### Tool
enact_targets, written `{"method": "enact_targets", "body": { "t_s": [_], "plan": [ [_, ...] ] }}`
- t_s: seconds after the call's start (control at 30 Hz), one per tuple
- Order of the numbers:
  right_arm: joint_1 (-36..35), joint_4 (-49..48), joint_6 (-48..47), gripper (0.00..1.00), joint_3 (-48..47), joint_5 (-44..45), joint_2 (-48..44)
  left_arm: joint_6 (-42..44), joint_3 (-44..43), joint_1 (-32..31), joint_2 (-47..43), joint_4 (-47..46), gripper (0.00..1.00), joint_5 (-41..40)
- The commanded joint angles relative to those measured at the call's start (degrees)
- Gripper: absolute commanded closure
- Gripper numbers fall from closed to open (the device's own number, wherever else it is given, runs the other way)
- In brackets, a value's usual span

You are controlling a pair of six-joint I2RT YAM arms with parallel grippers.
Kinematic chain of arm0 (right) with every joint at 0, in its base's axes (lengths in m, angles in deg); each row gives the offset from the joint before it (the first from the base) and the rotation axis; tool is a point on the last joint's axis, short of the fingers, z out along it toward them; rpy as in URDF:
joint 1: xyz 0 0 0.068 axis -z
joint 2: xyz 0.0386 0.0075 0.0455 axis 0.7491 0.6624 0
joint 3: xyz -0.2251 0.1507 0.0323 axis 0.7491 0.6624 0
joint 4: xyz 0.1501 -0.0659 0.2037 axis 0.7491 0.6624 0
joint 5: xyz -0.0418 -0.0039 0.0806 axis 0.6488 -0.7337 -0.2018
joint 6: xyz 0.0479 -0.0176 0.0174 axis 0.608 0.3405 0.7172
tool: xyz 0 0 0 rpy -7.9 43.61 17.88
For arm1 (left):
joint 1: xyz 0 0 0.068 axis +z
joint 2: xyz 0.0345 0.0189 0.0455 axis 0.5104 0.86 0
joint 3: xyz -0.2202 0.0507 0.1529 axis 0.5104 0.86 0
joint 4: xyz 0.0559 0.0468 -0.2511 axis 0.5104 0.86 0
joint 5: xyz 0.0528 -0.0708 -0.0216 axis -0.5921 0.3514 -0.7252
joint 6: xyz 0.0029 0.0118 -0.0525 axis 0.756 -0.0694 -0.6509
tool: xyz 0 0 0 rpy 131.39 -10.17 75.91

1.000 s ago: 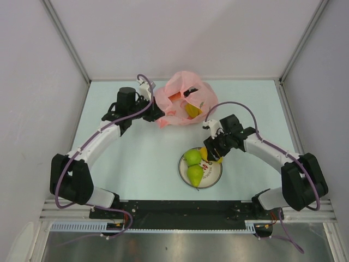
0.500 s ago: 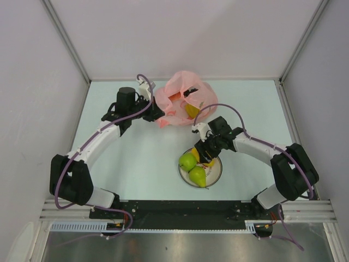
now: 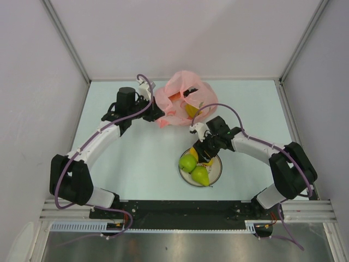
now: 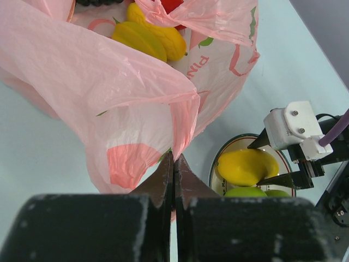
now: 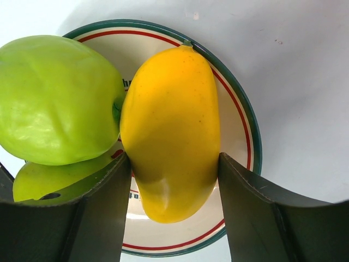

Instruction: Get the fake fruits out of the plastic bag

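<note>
Yellow mango (image 5: 169,131) clamped between right gripper (image 5: 172,158) fingers, over plate (image 5: 242,117); green apple (image 5: 54,98) touching it, left of fingers. Pink plastic bag (image 4: 109,82) fold pinched tight in left gripper (image 4: 173,159); more fruits (image 4: 147,38) inside, beyond fingertips.

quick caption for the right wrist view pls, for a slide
Right gripper grips a yellow mango over the rimmed white plate, right beside a green apple.

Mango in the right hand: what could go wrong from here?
1. The mango lies against the green apple over a plate already crowded by the pear; when the right hand opens, it could roll over the rim.
2. The left hand pinches only a thin fold of the bag; a slip could close it over the fruits inside.
</note>
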Motion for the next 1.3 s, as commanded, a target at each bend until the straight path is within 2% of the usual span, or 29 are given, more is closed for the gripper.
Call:
{"method": "enact_targets", "body": {
  "t_s": [0.0, 0.13, 0.27, 0.4, 0.5, 0.53, 0.6, 0.63, 0.7, 0.73, 0.8, 0.87, 1.13, 1.27],
  "plan": [
    [-0.10, -0.65, -1.37, 0.34, -1.56, 0.76, -0.82, 0.55, -0.89, 0.16, -0.52, -1.30, 1.00, 0.47],
    [-0.02, 1.71, -1.64, 0.20, -3.40, 0.85, -2.31, 0.64, -0.63, 0.07, -0.52, -1.30, 1.00, 0.56],
    [1.21, 6.45, -0.67, 0.12, -7.09, -1.16, -3.10, 0.81, -0.89, 0.16, -0.09, -1.21, 1.00, 0.65],
    [4.19, 9.71, -1.02, 0.11, -9.03, -4.33, -4.50, 0.81, -1.33, 0.07, 0.35, -1.21, 1.00, 0.73],
    [7.61, 10.77, -0.50, 0.18, -9.03, -5.91, -5.56, 0.90, -1.42, 0.16, 0.44, -1.13, 0.99, 0.73],
    [8.50, 11.03, -0.23, 0.28, -9.03, -6.18, -5.48, 0.99, -1.42, 0.16, 0.36, -1.13, 1.00, 0.73],
    [9.73, 11.21, 0.47, 0.39, -8.85, -5.66, -5.30, 0.90, -1.33, 0.16, 0.44, -1.04, 1.00, 0.73],
    [10.35, 11.13, 0.30, 0.51, -8.59, -5.39, -4.95, 0.90, -1.33, 0.16, 0.53, -1.04, 1.00, 0.73],
    [10.36, 10.95, -1.80, 0.64, -7.71, -4.60, -4.60, 0.90, -1.51, 0.07, 0.79, -1.04, 1.00, 0.65],
    [10.18, 10.86, -2.60, 0.76, -7.36, -4.43, -4.08, 0.90, -1.59, 0.16, 0.88, -1.13, 1.00, 0.73],
    [9.83, 10.77, -3.91, 0.83, -6.05, -3.29, -3.46, 0.99, -1.77, 0.07, 0.97, -1.21, 1.00, 0.73],
    [9.22, 9.64, -4.27, 0.86, -4.99, -2.23, -2.84, 1.08, -2.03, 0.07, 0.97, -1.13, 1.00, 0.73],
    [4.04, 6.21, -3.92, 0.85, -3.84, -1.61, -1.26, 1.78, -0.54, 0.07, -0.52, -0.95, 1.00, 0.12],
    [3.59, 5.68, -4.62, 0.85, -3.84, -0.12, -1.35, 2.22, -0.19, 0.16, -0.88, -0.86, 1.00, -0.14]
  ]
}}
